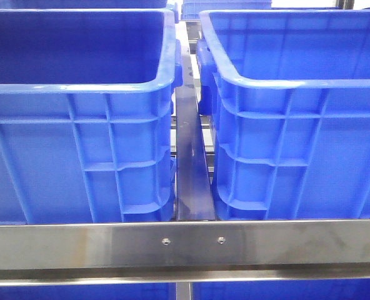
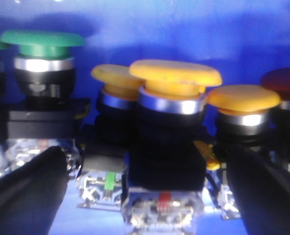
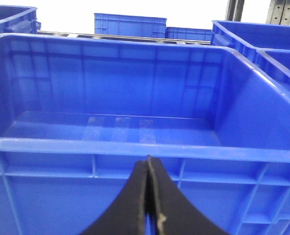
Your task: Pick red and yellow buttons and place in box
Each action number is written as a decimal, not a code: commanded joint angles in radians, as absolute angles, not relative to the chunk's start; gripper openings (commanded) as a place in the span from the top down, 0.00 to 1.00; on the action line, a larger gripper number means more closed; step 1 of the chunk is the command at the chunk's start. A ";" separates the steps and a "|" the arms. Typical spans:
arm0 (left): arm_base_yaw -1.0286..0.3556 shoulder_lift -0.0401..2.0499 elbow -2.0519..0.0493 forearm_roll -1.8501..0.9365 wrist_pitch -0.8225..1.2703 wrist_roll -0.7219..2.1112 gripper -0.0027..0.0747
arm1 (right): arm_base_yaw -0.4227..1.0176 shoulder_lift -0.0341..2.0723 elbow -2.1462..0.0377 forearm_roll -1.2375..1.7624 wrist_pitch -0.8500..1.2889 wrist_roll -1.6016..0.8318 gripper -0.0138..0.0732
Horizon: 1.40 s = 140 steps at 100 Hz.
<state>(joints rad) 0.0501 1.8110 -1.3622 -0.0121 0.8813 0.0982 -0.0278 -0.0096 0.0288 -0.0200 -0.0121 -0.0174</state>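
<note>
Left end effector (image 2: pixel 145 196) stands wide, fingers straddling a yellow button (image 2: pixel 175 73) inside its crate — positioned to grasp. Right end effector (image 3: pixel 149 205) is closed, empty, facing the box (image 3: pixel 106 147).

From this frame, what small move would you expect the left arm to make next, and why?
Probably close the left tool on the nearest yellow button. Its two fingers stand open on either side of that button's black body, which sits centred between them. The right tool is shut outside a blue crate.
</note>
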 commanded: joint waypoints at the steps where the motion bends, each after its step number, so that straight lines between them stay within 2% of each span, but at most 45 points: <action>1: 0.044 1.772 -1.394 -0.018 0.860 0.097 0.24 | -0.031 -0.034 0.012 -0.028 -0.088 -0.019 0.91; 11: 0.044 1.774 -1.394 -0.018 0.860 0.097 0.39 | -0.031 -0.034 0.012 -0.028 -0.088 -0.019 0.91; 28: 0.044 1.774 -1.394 -0.018 0.859 0.099 0.73 | -0.031 -0.034 0.012 -0.028 -0.088 -0.019 0.91; 40: 0.044 1.770 -1.394 -0.018 0.852 0.109 0.85 | -0.031 -0.034 0.012 -0.028 -0.088 -0.019 0.91; 70: -0.014 1.672 -1.394 -0.022 0.895 0.233 0.86 | -0.031 -0.034 0.012 -0.028 -0.088 -0.019 0.91; 95: -0.134 1.559 -1.394 -0.062 0.972 0.408 0.86 | -0.031 -0.034 0.012 -0.028 -0.088 -0.019 0.91; 109: -0.203 1.504 -1.394 -0.179 1.018 0.548 0.86 | -0.031 -0.034 0.012 -0.028 -0.088 -0.019 0.91; 129: -0.302 1.459 -1.394 -0.491 1.063 0.843 0.86 | -0.031 -0.034 0.012 -0.028 -0.088 -0.019 0.91; 140: -0.361 1.457 -1.394 -0.565 1.091 0.886 0.86 | -0.031 -0.034 0.013 -0.028 -0.090 -0.019 0.91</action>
<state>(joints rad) -0.3177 1.5005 -1.3653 -0.4589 1.0954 0.8394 -0.0278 -0.0096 0.0288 -0.0200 -0.0121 -0.0175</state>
